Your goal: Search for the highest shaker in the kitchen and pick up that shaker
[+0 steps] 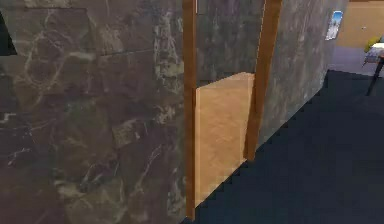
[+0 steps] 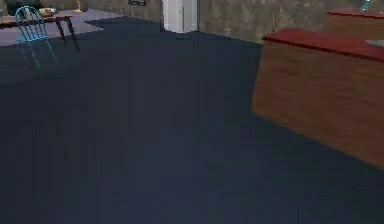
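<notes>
In the forward view a dark marbled wall (image 1: 90, 110) takes the left half and stands very close, which suggests the robot is angled almost into it rather than down a clear path. Next to the right a brown door post (image 1: 189, 100) and a second post (image 1: 262, 80) frame an open doorway with a pale wooden floor beyond (image 1: 222, 135). No door appears to be swung across the opening, so that way probably offers easy passage. Right of the posts, more dark wall runs back beside a dark blue floor (image 1: 310, 170). That floor leads to a brighter space at the right edge, where a dark table (image 1: 375, 62) carries something yellowish, too small to name. In the arm side view a blue chair (image 2: 30, 30) stands beside a small dark table (image 2: 55, 20) at the upper left. A white upright panel (image 2: 180, 14) stands against the far wall near the middle. A wooden bench (image 2: 320, 90) with a red top fills the right, set out from the wall like a kitchen island, so the kitchen likely lies that way. Where the shaker stands cannot be told from here, so its position relative to the end effector cannot be judged. I also cannot tell how the end effector's fingers stand. The search looks barely begun, and the sensible next move is to turn away from the wall toward the bench.
</notes>
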